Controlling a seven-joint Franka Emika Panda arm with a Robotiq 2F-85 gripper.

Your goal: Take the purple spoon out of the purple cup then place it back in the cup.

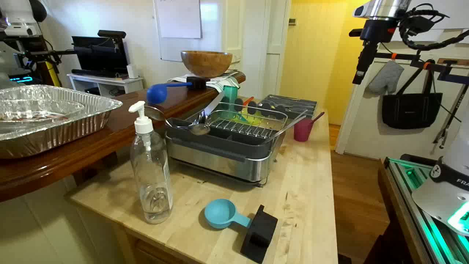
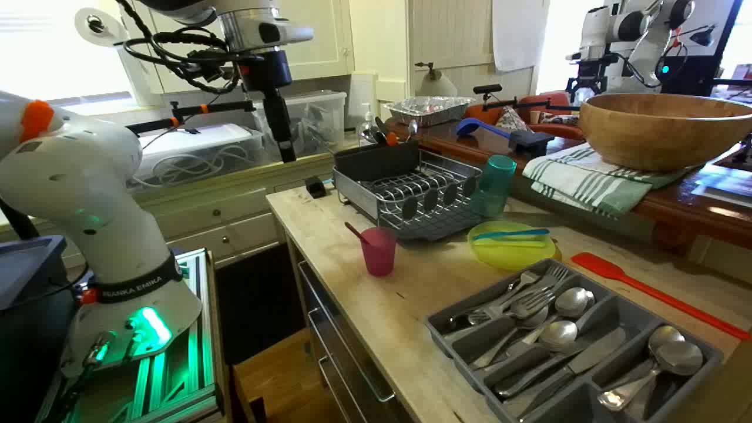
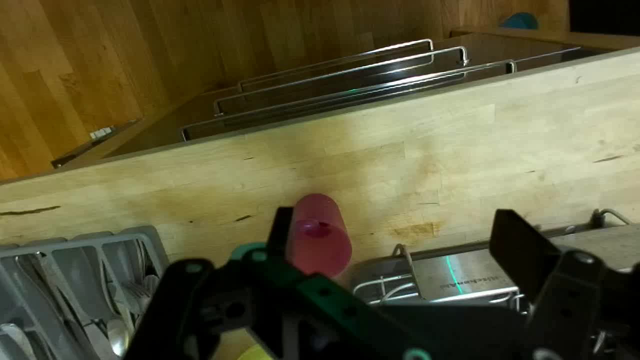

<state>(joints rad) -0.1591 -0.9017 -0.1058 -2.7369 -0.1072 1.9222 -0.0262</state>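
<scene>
Countertop [image 2: 358, 294] shows a strip of open wood between the purple cup [image 2: 379, 252] and the long edge, with the dish rack [image 1: 220, 165] near the cup's other side; the gripper [image 3: 394, 227] hangs well above, jaws spread wide and holding nothing. Inside the cup leans the purple spoon [image 2: 357, 233], handle slanting over the rim, while the cutlery tray [image 2: 637, 320] carries forks [image 2: 537, 299], metal spoons [image 2: 558, 336] and knives [image 2: 598, 352].

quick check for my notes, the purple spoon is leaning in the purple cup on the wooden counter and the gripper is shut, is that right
The gripper is not shut: it is open, as the wrist view shows, its jaws standing wide apart. The rest is right: the purple spoon leans in the purple cup on the wooden counter.
</scene>
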